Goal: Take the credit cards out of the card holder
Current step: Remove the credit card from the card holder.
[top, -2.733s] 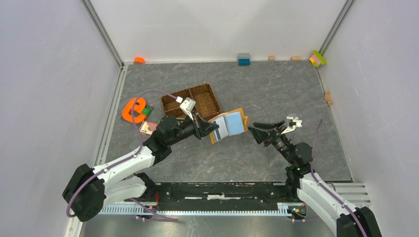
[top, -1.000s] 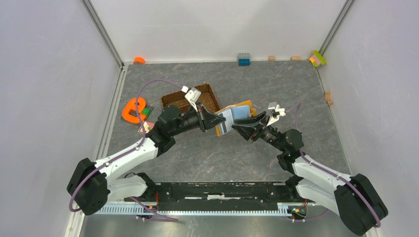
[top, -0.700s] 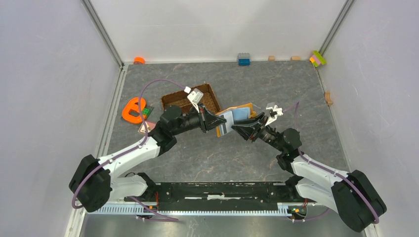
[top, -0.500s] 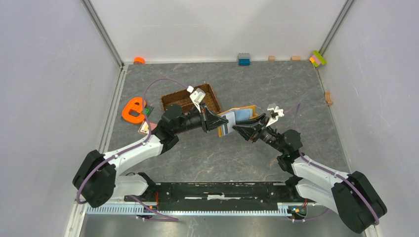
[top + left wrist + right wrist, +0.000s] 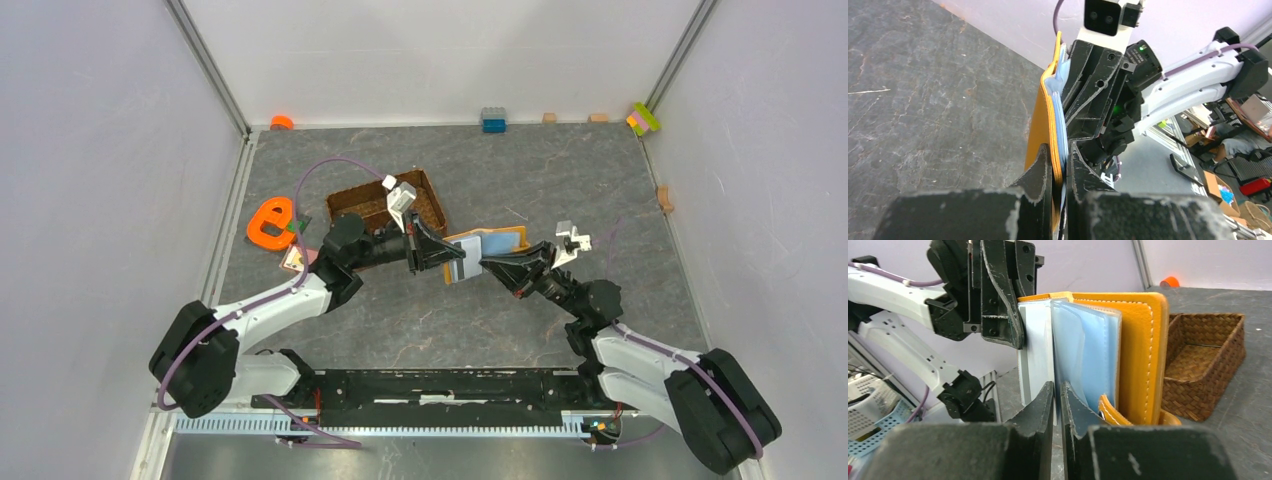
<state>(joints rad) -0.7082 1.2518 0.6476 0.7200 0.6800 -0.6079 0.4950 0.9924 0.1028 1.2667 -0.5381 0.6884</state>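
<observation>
I hold the card holder [image 5: 1143, 340] clamped open in the left gripper [image 5: 1058, 150] above mid-bench [image 5: 600, 200], with the right gripper [image 5: 1058, 390] pinched on the pale credit card [image 5: 1035, 355] edge, so the pull runs toward the near-right corner.

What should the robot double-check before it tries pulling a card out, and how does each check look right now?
1. Left tool clamped on the card holder: ok, its fingers pinch the orange cover.
2. Holder held upright and open: ok.
3. A credit card exposed to grab: ok, a pale one stands at the open side.
4. Right tool really gripping that card: cannot tell; its fingers are nearly closed at the card's edge.
5. Woven tray out of the pull path: probably ok, it sits beyond the holder.
</observation>
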